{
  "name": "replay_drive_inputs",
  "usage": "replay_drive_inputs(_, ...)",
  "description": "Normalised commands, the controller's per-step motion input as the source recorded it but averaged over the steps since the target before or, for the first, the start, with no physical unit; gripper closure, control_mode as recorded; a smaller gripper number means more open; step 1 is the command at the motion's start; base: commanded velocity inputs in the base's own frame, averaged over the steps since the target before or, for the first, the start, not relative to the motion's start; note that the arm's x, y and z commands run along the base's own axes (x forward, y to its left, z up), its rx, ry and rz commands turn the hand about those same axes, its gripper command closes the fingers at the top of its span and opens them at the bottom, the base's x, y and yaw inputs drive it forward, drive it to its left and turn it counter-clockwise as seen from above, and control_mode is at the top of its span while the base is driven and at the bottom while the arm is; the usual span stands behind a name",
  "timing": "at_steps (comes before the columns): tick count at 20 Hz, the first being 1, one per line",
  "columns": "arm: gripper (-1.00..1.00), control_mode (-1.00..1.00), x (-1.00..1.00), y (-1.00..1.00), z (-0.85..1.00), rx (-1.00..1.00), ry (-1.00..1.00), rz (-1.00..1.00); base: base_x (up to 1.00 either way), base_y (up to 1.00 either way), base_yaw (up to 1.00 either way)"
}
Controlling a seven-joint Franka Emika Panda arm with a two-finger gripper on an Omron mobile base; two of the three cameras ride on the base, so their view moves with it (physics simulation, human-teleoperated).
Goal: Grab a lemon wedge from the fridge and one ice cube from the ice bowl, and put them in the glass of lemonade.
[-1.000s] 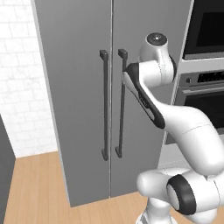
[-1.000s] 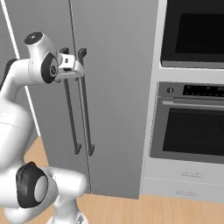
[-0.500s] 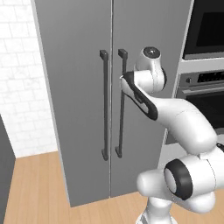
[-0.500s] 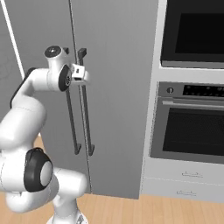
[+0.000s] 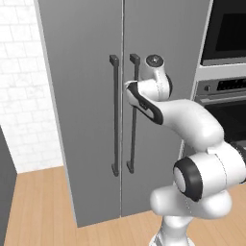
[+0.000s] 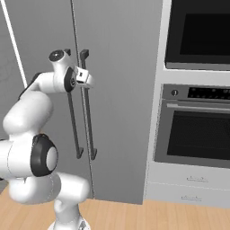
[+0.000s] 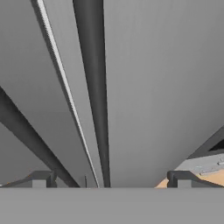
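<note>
The fridge (image 5: 86,105) (image 6: 121,90) is a tall grey cabinet with both doors shut. My gripper (image 7: 111,179) (image 6: 88,80) is just short of the upper part of the right door's dark bar handle (image 5: 130,139) (image 6: 90,130). In the hand view that handle (image 7: 94,87) runs up between the two spread fingertips (image 7: 41,178), so the gripper is open and holds nothing. The left door's handle (image 5: 115,120) (image 7: 26,131) stands just beside it. The lemon wedge, the ice bowl and the glass of lemonade are out of view.
A black built-in oven stack (image 6: 197,121) (image 5: 226,91) stands right of the fridge, with pale drawers (image 6: 193,188) under it. A white brick wall (image 5: 24,96) is to the left. A wood floor (image 5: 38,206) lies in front of the fridge.
The arm has swung forward and left, bringing the hand from in front of the right door closer to its handle. The jaws have stayed open and the doors shut.
</note>
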Motion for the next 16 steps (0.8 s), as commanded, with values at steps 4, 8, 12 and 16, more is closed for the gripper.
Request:
replay_drive_inputs(4, -1.0, -1.0, 0.71, 0.0, -0.33, 0.0, 0.0, -0.02, 0.0, 0.0, 0.0)
replay_drive_inputs(8, -1.0, -1.0, 0.65, 0.0, -0.25, 0.04, 0.0, 0.0, 0.0, 0.0, 0.0)
replay_drive_inputs(12, -1.0, -1.0, 0.55, 0.0, -0.17, 0.06, 0.0, 0.04, 0.0, 0.0, 0.0)
replay_drive_inputs(16, -1.0, -1.0, 0.54, 0.0, -0.15, 0.01, 0.0, 0.03, 0.0, 0.0, 0.0)
